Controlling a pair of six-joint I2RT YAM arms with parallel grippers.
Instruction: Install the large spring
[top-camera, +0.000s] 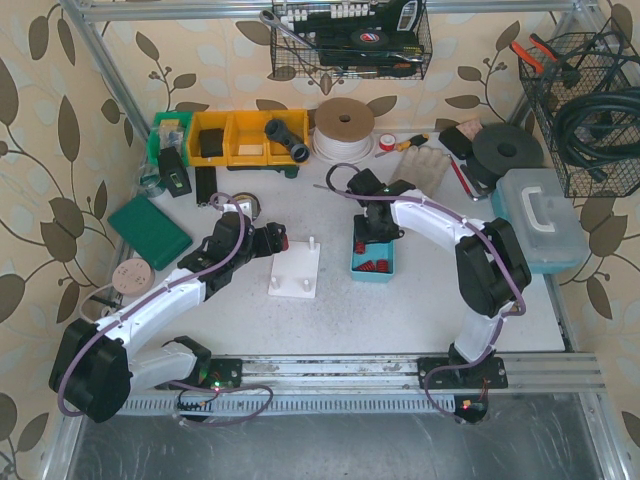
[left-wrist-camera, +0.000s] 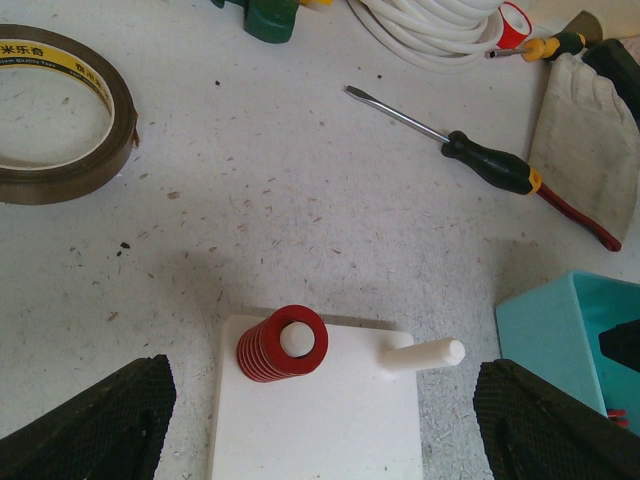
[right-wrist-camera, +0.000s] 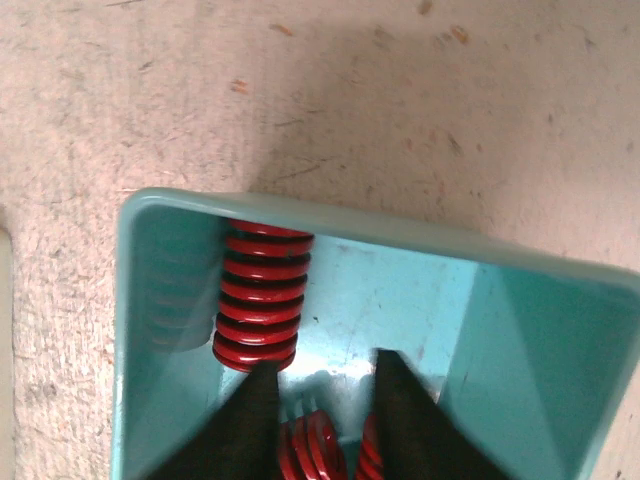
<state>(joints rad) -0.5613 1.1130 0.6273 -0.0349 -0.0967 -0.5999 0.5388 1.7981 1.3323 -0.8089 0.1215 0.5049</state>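
Note:
A white peg plate (top-camera: 296, 272) lies mid-table. In the left wrist view the plate (left-wrist-camera: 320, 420) carries a red spring (left-wrist-camera: 283, 343) seated over one peg, and a bare peg (left-wrist-camera: 420, 355) stands beside it. My left gripper (left-wrist-camera: 320, 445) is open and empty, its fingers wide on either side of the plate's near end (top-camera: 278, 240). A teal bin (top-camera: 372, 262) holds several red springs. My right gripper (right-wrist-camera: 325, 415) is down inside the bin (right-wrist-camera: 520, 330), open. A large red spring (right-wrist-camera: 260, 295) lies just ahead of its left finger, and smaller springs (right-wrist-camera: 310, 450) lie between the fingers.
A brown tape roll (left-wrist-camera: 60, 110), a screwdriver (left-wrist-camera: 480, 160) and a cloth glove (left-wrist-camera: 585, 120) lie beyond the plate. Yellow bins (top-camera: 240, 135), a white cable coil (top-camera: 345, 128), a green box (top-camera: 150, 230) and a clear toolbox (top-camera: 540, 215) ring the workspace.

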